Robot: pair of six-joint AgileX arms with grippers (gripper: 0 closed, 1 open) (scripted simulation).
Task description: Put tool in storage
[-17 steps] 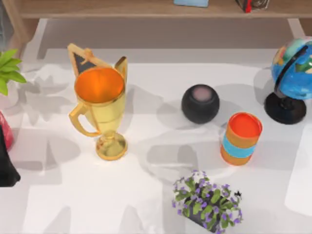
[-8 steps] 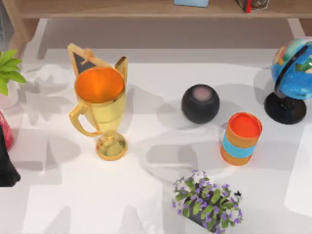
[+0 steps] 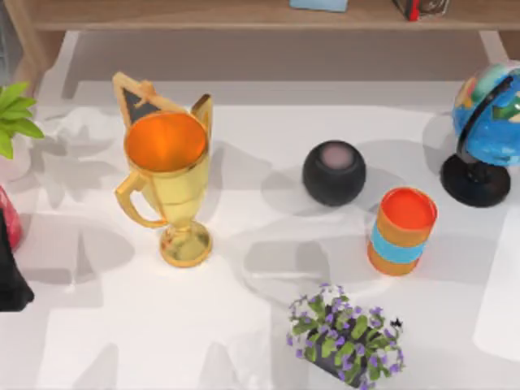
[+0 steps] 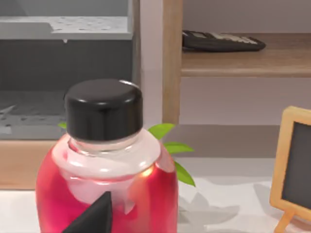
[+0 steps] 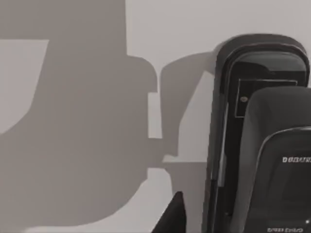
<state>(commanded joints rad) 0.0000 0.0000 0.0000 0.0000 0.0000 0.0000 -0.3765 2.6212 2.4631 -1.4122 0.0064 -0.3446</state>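
Just beside left gripper (image 4: 92,218): red bottle (image 4: 107,184).

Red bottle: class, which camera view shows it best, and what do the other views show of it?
The left wrist view: the red bottle sits close, its black cap plain. The top view catches a red sliver at the table's left edge.

A white surface (image 3: 244,341) is seen from above, with a gold trophy (image 3: 166,183) at its left, a black round speaker (image 3: 334,172) near the middle and an orange and blue cup (image 3: 401,231) just to the speaker's right. A globe (image 3: 487,130) is placed at the right edge, a pot of purple flowers (image 3: 345,337) at the near edge and a red bottle (image 4: 107,179) at the far left. A wooden shelf (image 3: 244,15) is set behind the surface.
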